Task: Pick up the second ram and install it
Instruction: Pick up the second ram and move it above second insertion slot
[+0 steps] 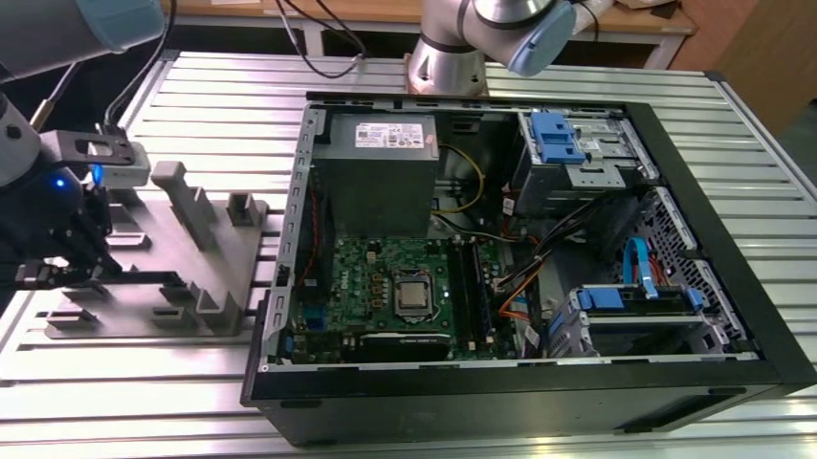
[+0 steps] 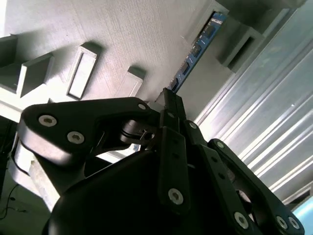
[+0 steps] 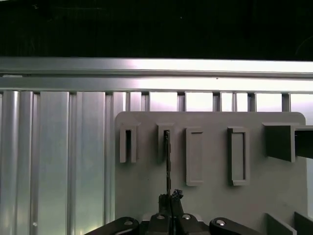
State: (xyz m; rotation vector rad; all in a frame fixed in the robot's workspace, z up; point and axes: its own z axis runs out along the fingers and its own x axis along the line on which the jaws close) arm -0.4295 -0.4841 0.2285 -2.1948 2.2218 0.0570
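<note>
The second ram (image 2: 195, 49) is a thin blue-edged stick seen edge-on, held on edge just above the grey fixture plate (image 3: 210, 196). Its far end is just above a small raised bracket (image 2: 230, 34). In the first wrist view the ram (image 3: 167, 161) runs from over a narrow slot holder down to my fingertips. My gripper (image 3: 169, 199) is shut on its near end, and the black fingers (image 2: 171, 110) pinch it from both sides. In the exterior view the gripper (image 1: 79, 273) hangs low over the plate at the exterior view's left, outside the computer case (image 1: 715, 287).
The open case holds the green motherboard (image 1: 383, 277), long black memory slots (image 1: 473, 287), a grey power-supply box (image 1: 377, 182) and blue drive bays (image 1: 562, 139). Grey upright fins (image 1: 191, 206) stand on the fixture plate. A second arm's base (image 1: 447, 62) stands behind the case on the ribbed metal table (image 1: 217, 105).
</note>
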